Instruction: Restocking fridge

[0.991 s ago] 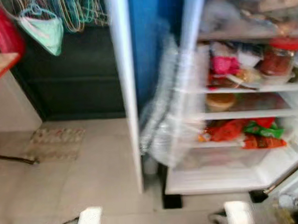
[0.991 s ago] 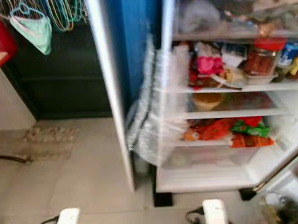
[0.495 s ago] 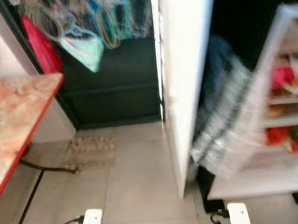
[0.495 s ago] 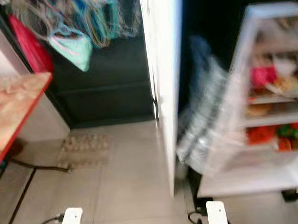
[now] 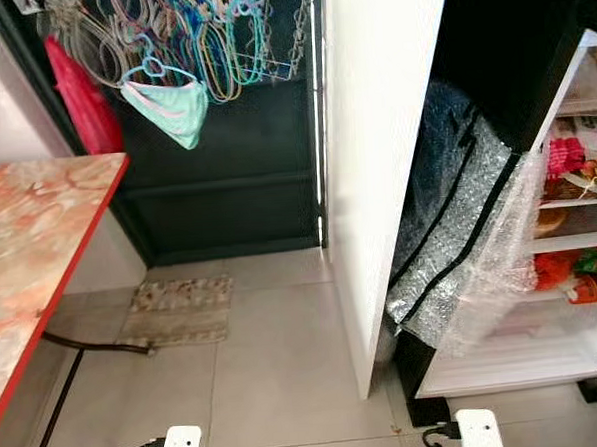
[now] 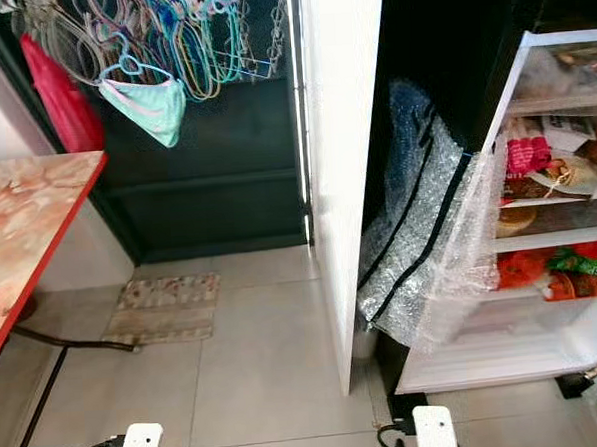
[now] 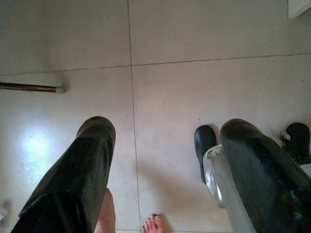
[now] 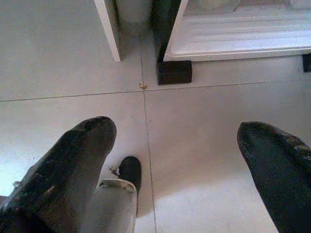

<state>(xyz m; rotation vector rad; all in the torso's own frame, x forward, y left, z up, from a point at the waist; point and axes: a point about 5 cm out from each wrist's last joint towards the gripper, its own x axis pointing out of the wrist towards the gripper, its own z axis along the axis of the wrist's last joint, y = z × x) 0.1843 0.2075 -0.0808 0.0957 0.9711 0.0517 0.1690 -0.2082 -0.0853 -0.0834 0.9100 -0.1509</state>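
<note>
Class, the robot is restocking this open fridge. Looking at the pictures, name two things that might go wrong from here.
1. The bubble wrap hanging at the fridge opening may snag an arm reaching for the shelves.
2. A person's bare toes are on the floor right beside the left claw; a step or swing might hit them.

The white fridge (image 6: 546, 351) stands open at the right on the tiled floor, its door (image 6: 347, 161) swung out to the right. Its shelves hold packed food: a pink packet (image 6: 523, 156) on an upper shelf, red and green packets (image 6: 571, 267) lower, above a clear drawer (image 6: 504, 318).
</note>
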